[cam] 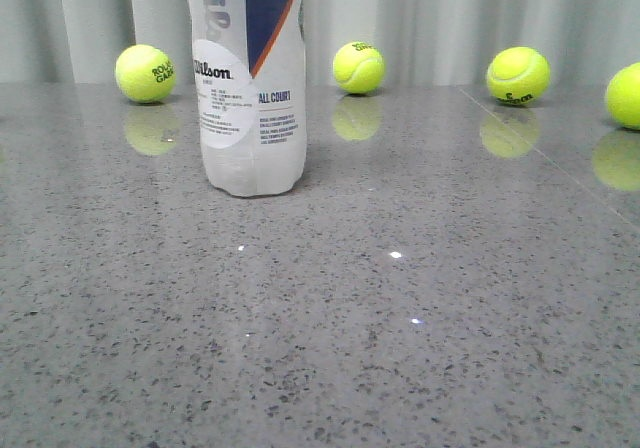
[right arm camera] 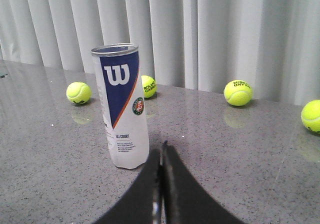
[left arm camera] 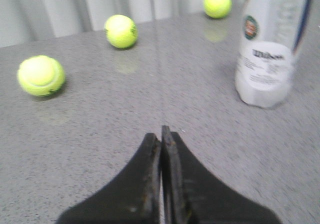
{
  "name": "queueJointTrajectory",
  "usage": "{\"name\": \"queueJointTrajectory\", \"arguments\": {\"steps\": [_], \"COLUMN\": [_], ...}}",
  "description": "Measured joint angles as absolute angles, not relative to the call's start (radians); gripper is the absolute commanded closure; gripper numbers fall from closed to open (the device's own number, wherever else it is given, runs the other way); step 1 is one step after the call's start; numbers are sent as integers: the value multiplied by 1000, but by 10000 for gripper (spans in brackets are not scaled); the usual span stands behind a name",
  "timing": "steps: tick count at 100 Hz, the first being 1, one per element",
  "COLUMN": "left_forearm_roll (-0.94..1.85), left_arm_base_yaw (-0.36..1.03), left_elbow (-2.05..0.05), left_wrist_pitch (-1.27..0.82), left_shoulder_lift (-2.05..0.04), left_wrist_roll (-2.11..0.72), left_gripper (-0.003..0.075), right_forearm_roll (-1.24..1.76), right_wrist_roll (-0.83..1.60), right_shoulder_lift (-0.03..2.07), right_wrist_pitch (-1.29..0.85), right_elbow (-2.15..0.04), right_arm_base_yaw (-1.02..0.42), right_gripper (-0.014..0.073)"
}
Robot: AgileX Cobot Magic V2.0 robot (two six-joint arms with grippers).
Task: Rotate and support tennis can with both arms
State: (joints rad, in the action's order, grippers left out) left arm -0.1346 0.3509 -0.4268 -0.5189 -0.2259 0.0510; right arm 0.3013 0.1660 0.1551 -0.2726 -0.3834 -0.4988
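Both grippers sit near the cameras, clear of everything: left gripper (left arm camera: 161,134) has jaws pressed together on nothing, right gripper (right arm camera: 162,151) likewise closed and empty. Past them the can (cam: 250,88) stands upright on the table (cam: 400,318), left of centre in the front view, untouched, silver rim up and apparently open. Balls (cam: 145,73) lie well behind, near the curtain (right arm camera: 225,29). Step looks like pre-approach; nothing rotated yet. Next move probably calls for opening both jaws and closing in on the can from opposite sides without tipping it.
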Motion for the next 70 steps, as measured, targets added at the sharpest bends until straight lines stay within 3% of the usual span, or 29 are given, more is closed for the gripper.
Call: {"name": "queueJointTrajectory", "arguments": {"steps": [29, 70], "left_forearm_roll": [-135, 0], "left_arm_base_yaw": [146, 98], "left_elbow": [-194, 1], "left_wrist_pitch": [-212, -87], "left_shoulder_lift": [-117, 5], "left_wrist_roll": [69, -13], "left_gripper": [739, 739], "right_forearm_roll": [301, 301], "right_wrist_roll": [166, 166], "right_shoulder_lift": [155, 155], "right_wrist_pitch": [-273, -273], "right_elbow": [-383, -383], "right_arm_base_yaw": [-499, -499], "right_gripper": [654, 654]}}
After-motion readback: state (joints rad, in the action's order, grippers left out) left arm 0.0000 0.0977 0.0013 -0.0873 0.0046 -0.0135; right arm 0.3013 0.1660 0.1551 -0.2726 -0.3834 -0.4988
